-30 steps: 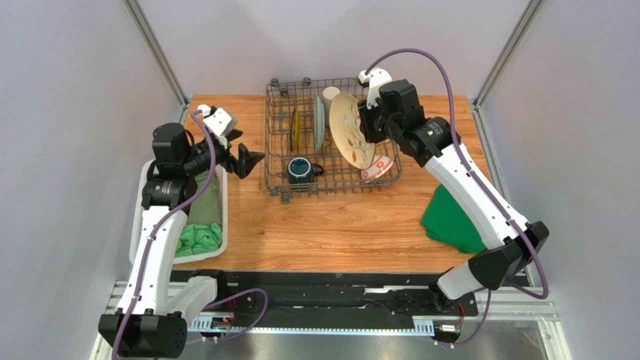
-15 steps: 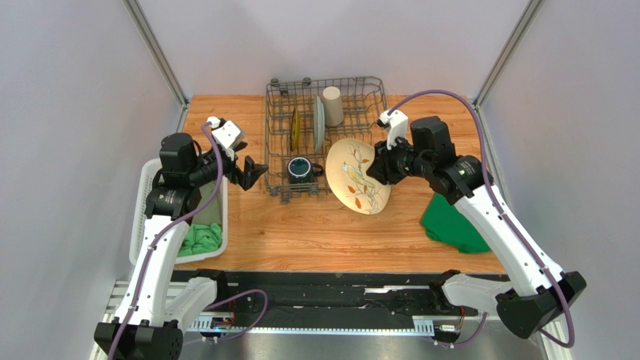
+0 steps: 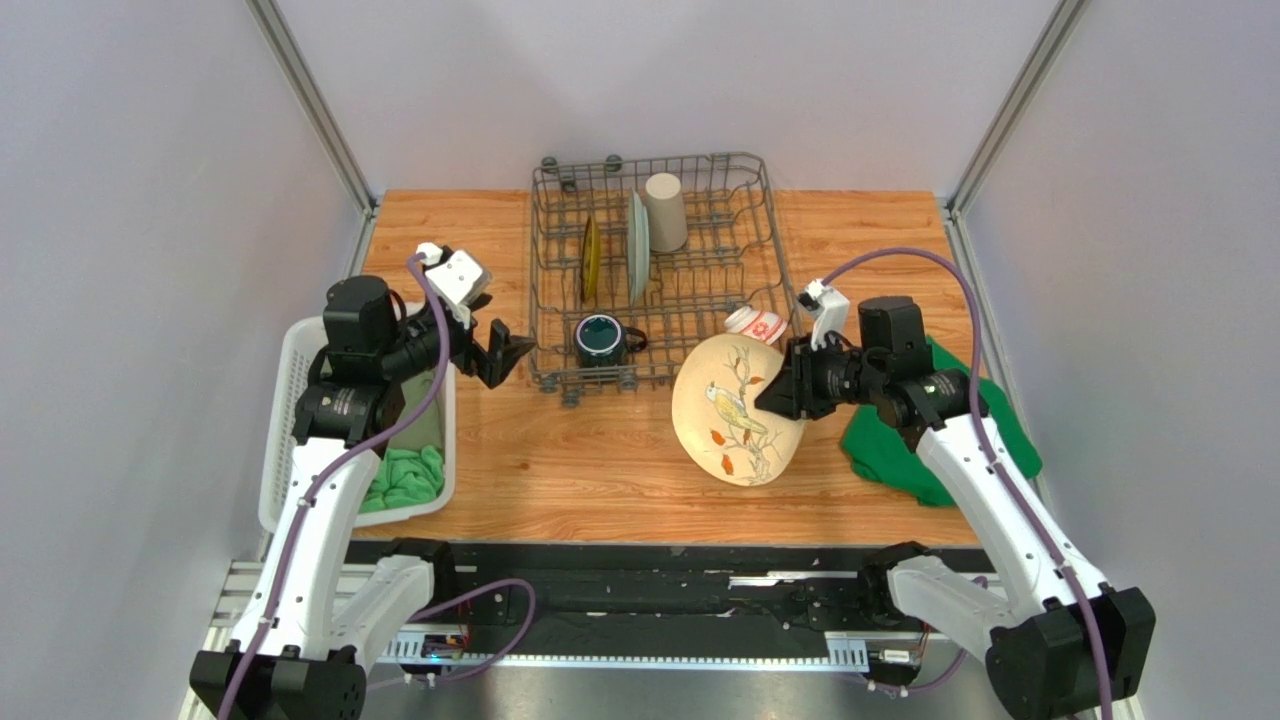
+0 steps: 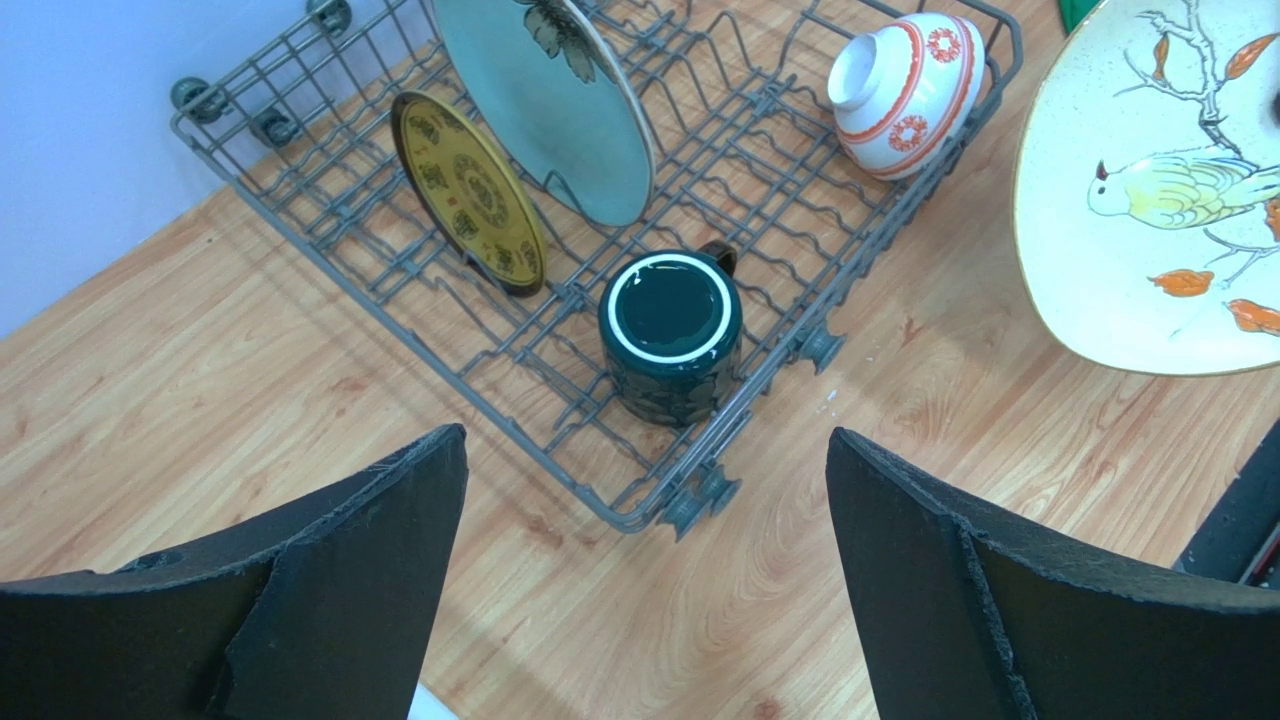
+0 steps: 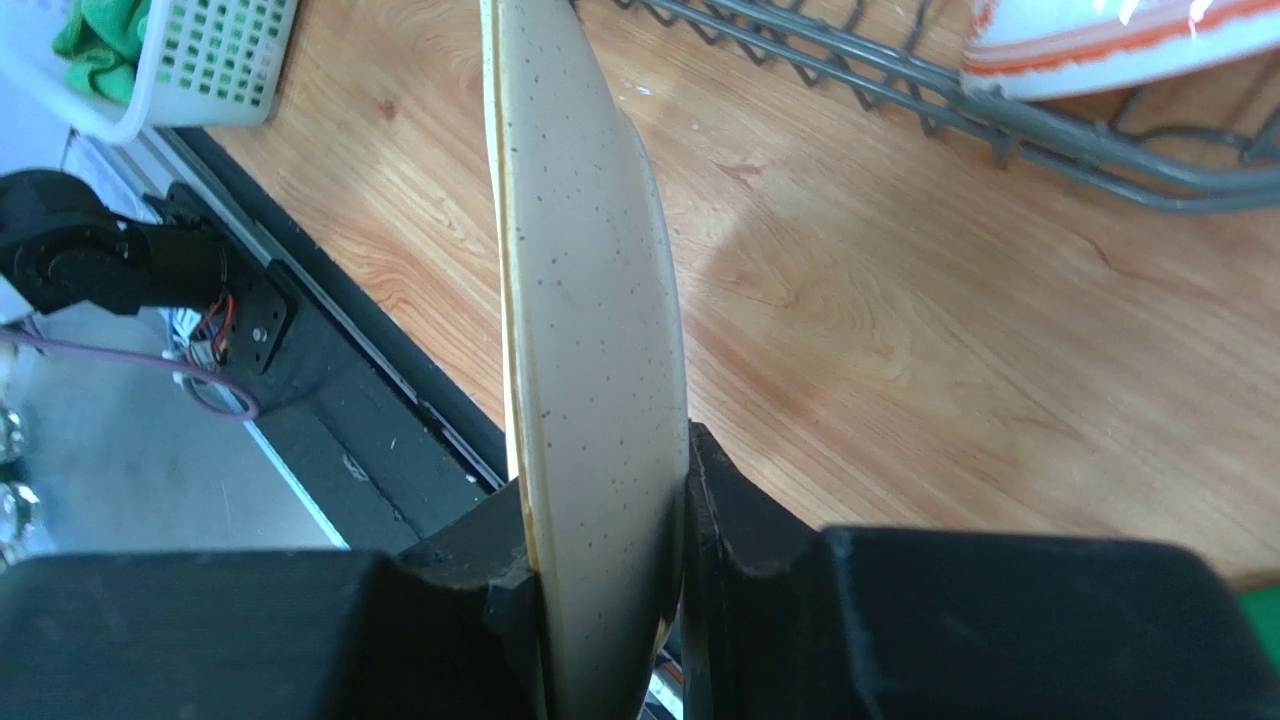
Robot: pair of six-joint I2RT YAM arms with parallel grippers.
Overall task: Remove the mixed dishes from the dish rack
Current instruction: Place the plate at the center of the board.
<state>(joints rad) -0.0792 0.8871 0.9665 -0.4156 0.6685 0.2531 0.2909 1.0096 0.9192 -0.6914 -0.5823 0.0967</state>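
The right gripper [image 3: 784, 393] is clamped on the rim of the cream bird plate [image 3: 729, 408], which is tilted over the desk [image 3: 586, 465] at 5 o'clock from the dish rack [image 3: 537, 278]. The step seems to be setting it down, so next comes lowering it flat and releasing. The left gripper [image 3: 504, 348], jaws wide, hovers at 8 o'clock, empty.

Wooden desk [image 3: 601, 468] is carrying a white slatted basket [image 3: 277, 435] at its left edge. The basket is holding crumpled green cloths [image 3: 403, 477]. A dark green cloth [image 3: 884, 450] is lying at the right edge, well apart.
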